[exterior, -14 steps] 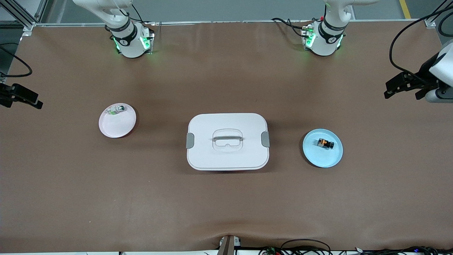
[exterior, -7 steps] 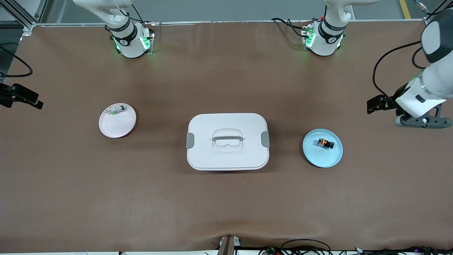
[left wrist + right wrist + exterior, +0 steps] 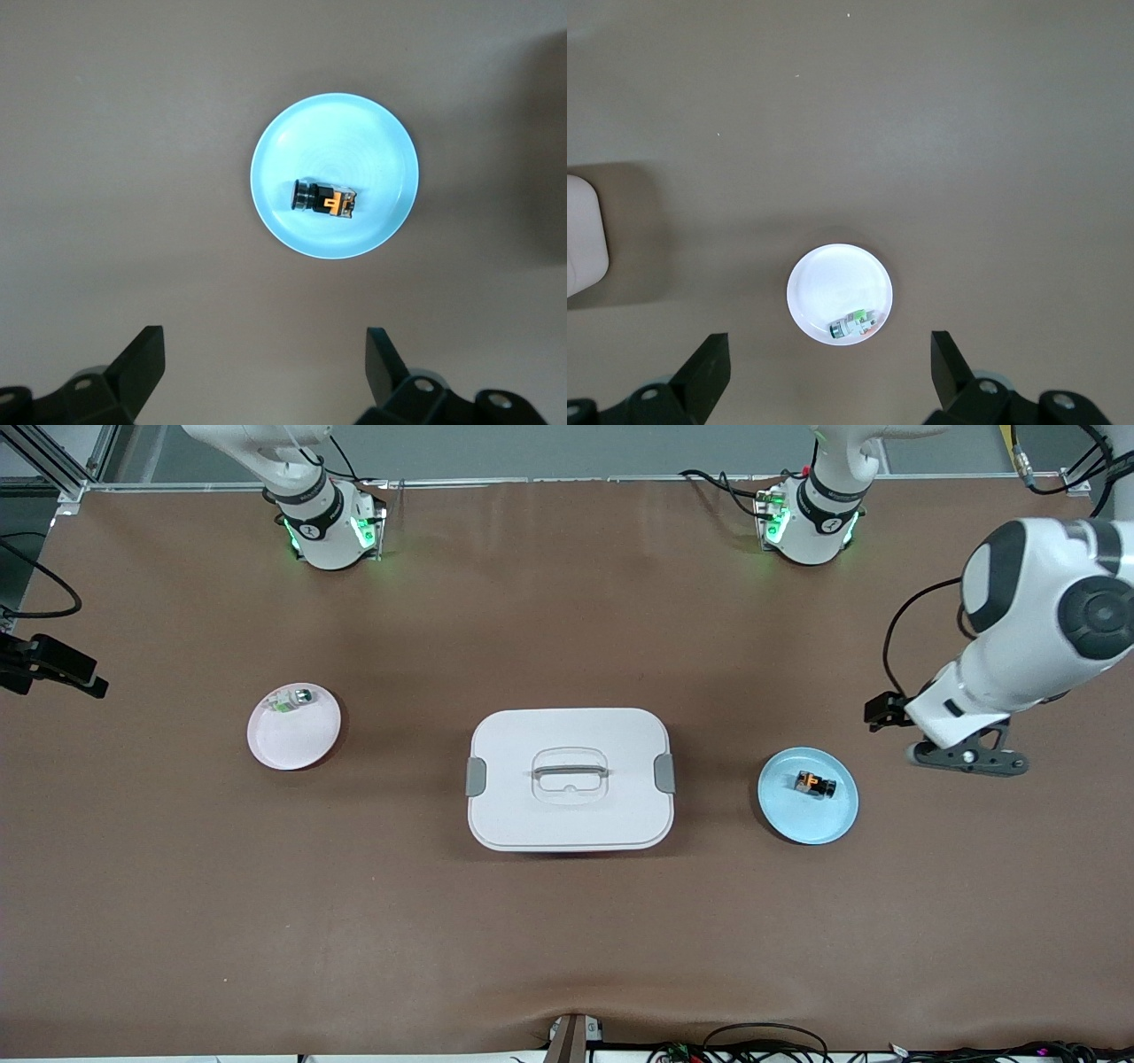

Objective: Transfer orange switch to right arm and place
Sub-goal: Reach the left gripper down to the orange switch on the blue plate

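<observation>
Clearly we were at the approach: our left gripper [image 3: 261,367], jaws wide and empty, hung near the blue plate [image 3: 828,828]; next we judged it must descend onto the orange switch [image 3: 815,784]. Our right gripper [image 3: 824,372], equally spread and empty, waited.

Two robot arms stand at the table, the left arm [image 3: 1019,646] and the right arm [image 3: 283,469], each with one two-finger gripper: left gripper [image 3: 261,376], right gripper [image 3: 828,376]. There are two small round plates, one light blue plate [image 3: 828,825] and one pink-white plate [image 3: 288,748], and one white lidded box [image 3: 569,815] with a single handle and two grey latches. Two small parts are present: one orange switch [image 3: 815,784] and one green-and-silver part [image 3: 292,701].
</observation>
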Motion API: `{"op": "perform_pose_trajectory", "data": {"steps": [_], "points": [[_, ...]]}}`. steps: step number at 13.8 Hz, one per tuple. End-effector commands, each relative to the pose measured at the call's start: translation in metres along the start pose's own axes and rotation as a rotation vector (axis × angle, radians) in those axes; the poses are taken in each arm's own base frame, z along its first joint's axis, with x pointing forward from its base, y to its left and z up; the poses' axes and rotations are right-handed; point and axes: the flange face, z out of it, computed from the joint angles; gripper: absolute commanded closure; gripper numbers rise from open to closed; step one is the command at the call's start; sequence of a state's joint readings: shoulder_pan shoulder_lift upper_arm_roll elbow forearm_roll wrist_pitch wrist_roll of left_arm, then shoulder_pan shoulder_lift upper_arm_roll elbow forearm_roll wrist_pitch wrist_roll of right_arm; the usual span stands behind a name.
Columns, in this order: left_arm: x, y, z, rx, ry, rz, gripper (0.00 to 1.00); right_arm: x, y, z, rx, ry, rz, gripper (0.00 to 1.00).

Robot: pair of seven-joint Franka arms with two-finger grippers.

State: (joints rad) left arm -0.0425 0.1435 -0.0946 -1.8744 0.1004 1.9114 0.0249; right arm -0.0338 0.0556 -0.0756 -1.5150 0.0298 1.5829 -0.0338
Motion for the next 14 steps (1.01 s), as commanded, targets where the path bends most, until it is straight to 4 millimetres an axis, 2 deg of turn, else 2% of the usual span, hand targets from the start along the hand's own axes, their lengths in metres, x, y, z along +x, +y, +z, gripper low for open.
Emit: {"op": "perform_pose_trajectory", "data": {"steps": [1, 3, 5, 9, 14], "points": [[0.013, 0.017, 0.026, 0.054, -0.02, 0.046, 0.0, -0.003, 0.003, -0.003, 0.008, 0.011, 0.01, 0.0], [0.021, 0.038, 0.049, 0.077, -0.041, 0.047, 0.0, -0.002, 0.003, -0.003, 0.008, 0.013, 0.01, 0.0], [0.028, 0.041, 0.068, 0.126, -0.033, 0.055, 0.0, -0.002, 0.004, -0.004, 0.007, 0.016, 0.012, 0.0], [0.038, 0.049, 0.113, 0.104, 0.001, 0.094, 0.0, -0.001, 0.004, -0.004, 0.007, 0.022, 0.012, 0.0], [0.035, 0.049, 0.144, 0.122, 0.067, 0.174, 0.0, -0.001, 0.002, -0.003, 0.007, 0.02, 0.009, 0.0]]}}
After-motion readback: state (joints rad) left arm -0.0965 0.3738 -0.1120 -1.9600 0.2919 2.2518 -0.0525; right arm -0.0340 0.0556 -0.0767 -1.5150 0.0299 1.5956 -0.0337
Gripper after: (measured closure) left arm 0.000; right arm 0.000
